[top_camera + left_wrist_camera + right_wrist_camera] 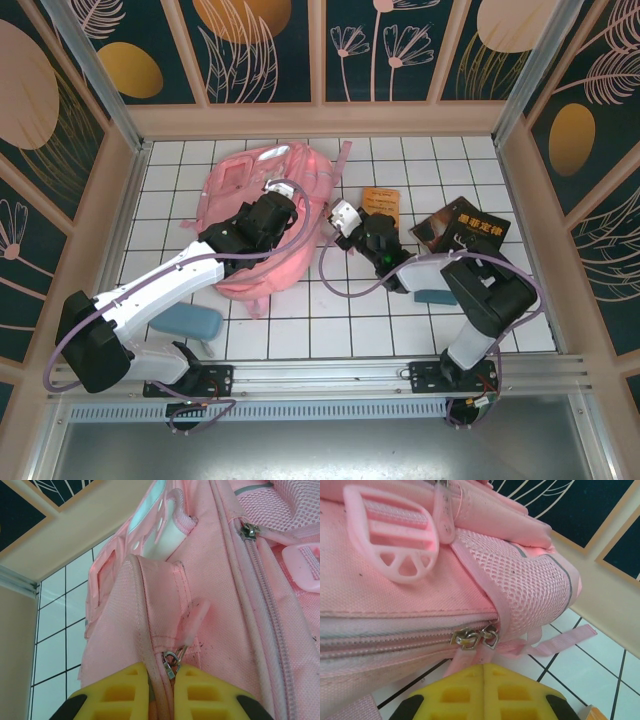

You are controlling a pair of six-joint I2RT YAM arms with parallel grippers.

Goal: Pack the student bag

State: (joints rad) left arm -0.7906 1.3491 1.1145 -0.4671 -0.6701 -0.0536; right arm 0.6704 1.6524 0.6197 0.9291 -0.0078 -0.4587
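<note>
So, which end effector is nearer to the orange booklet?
Right. The right end effector is just beside the orange booklet; the left end effector is farther away, clamped on the student bag.

One backpack (300,170) is lying at the upper centre of the overhead frame. Two booklets are lying to its right: one orange booklet (381,203) and one dark booklet (462,226). Two blue cases are resting lower down: one case (192,322) at lower left, one case (437,297) at lower right. Two robot arms are reaching in from the bottom edge: the left arm (170,282) and the right arm (490,300). In the right wrist frame, two zipper sliders are sitting side by side: one slider (464,639) and a second slider (490,636).
</note>
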